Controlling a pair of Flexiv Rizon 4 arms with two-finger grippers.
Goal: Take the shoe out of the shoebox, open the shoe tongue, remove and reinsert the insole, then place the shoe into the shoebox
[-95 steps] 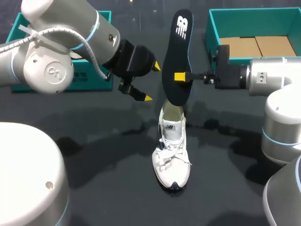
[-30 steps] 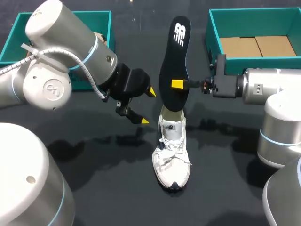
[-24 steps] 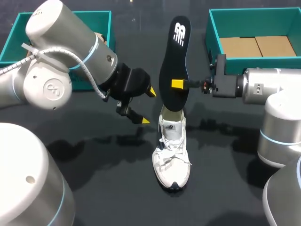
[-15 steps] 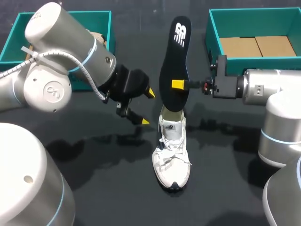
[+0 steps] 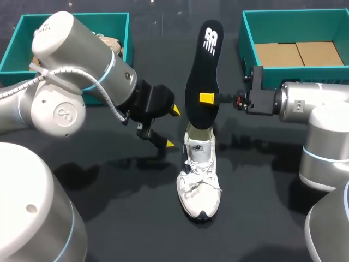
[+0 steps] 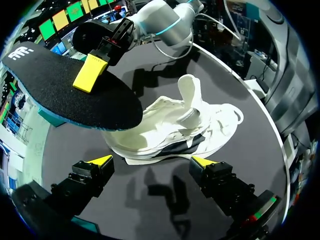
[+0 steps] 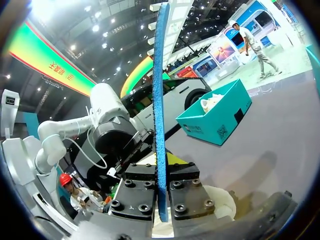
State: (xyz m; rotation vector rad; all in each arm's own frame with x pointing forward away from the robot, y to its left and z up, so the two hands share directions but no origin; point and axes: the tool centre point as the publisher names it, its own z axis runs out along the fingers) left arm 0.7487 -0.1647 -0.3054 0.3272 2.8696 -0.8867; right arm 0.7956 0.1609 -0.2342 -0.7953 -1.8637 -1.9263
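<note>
This is a robot work cell, not a home or a shop. Two pale industrial arms, the left arm [image 5: 71, 82] entering from the frame's left and the right arm [image 5: 319, 103] from its right, reach over a black tabletop [image 5: 125, 218]. The left teal box [image 5: 15, 38] sits at upper left and the right teal box [image 5: 246, 38] at upper right.

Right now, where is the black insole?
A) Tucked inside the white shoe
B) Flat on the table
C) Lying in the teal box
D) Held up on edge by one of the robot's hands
D: the right hand grips the insole from both sides and holds it upright over the shoe, outside both boxes.
</note>
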